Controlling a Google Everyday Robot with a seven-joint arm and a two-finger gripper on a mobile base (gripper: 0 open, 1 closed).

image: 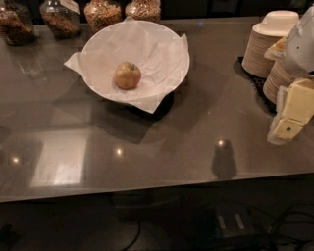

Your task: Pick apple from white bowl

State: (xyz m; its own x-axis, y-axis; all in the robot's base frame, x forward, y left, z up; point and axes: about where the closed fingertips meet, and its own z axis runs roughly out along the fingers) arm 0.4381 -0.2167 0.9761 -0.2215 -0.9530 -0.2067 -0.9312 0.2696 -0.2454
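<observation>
The apple point(127, 75), small, yellowish-tan with a reddish blush and a short dark stem, lies left of centre inside the white bowl point(98, 49). The bowl is wide and shallow, lined with crinkled white paper that overhangs its rim, and stands on the dark counter at the back left-centre. My gripper point(292, 115), pale yellow under a white arm, hangs at the far right edge of the view. It is well to the right of the bowl and nearer the front, apart from the bowl and the apple, with nothing seen in it.
Several glass jars point(103, 12) of grains stand along the back edge behind the bowl. Stacks of beige paper bowls point(267, 44) sit on a black mat at the back right, just behind my gripper. The counter's front edge point(147, 193) runs across below; cables lie underneath.
</observation>
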